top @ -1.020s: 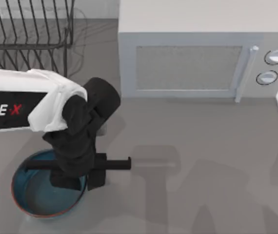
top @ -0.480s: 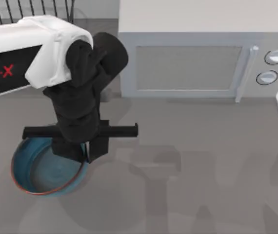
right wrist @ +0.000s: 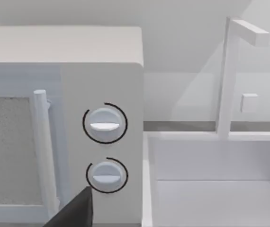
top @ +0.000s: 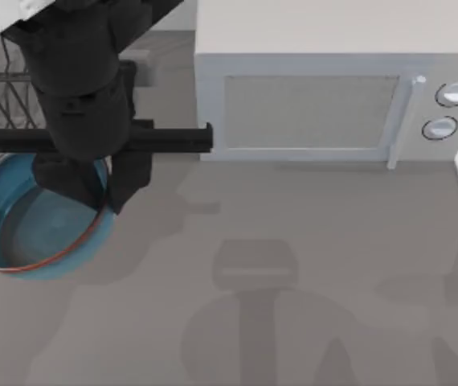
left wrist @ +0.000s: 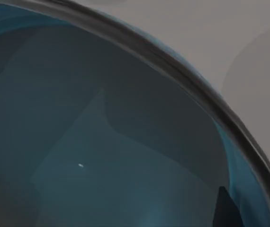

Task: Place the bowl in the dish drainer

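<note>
The blue bowl (top: pixel 28 221), with its reddish-brown rim, hangs tilted above the table at the top view's left, just in front of the black wire dish drainer (top: pixel 0 88). My left gripper (top: pixel 100 189) is shut on the bowl's right rim, one finger inside and one outside. The left wrist view looks into the bowl's greyish-blue inside (left wrist: pixel 102 142), with a dark fingertip (left wrist: pixel 225 210) at the rim. My right gripper (right wrist: pixel 76 210) sits parked, facing the microwave's knobs.
A white microwave (top: pixel 325 88) stands at the back, right beside the drainer. A white basin (right wrist: pixel 220 189) with an upright white faucet (right wrist: pixel 227 71) lies to the microwave's right. Grey tabletop stretches across the front and middle.
My left arm has lifted the bowl off the table and carried it back and to the left, toward the drainer.
</note>
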You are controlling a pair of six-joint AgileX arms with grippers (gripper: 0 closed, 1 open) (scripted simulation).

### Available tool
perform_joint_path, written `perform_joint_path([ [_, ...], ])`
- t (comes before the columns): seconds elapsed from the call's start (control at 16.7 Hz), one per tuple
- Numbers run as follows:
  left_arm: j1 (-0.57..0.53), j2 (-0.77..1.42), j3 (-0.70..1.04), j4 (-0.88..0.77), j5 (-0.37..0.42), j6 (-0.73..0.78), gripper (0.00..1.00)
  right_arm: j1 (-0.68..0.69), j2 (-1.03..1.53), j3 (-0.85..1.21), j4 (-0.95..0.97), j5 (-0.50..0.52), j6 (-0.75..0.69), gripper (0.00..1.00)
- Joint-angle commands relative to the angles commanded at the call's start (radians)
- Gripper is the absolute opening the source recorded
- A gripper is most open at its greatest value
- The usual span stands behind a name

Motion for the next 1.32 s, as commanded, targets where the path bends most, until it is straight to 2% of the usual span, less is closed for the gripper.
perform_joint_path([
  [0.36, 0.004, -0.006, 0.016, -0.016, 0.0, 0.003, 0.0, 0.0, 0.0, 0.0, 0.0, 0.0, 0.0, 1.0],
  [0.6, 0.065, -0.075, -0.024, 0.084, 0.019, 0.056, 0.0, 0.0, 0.0, 0.0, 0.0, 0.0, 0.0, 1.0],
  [0.84, 0.211, -0.214, -0.131, 0.327, 0.058, 0.169, 0.0, 0.0, 0.0, 0.0, 0.0, 0.0, 0.0, 1.0],
  [1.32, 0.592, -0.573, -0.435, 1.027, 0.151, 0.462, 0.0, 0.0, 0.0, 0.0, 0.0, 0.0, 0.0, 1.0],
])
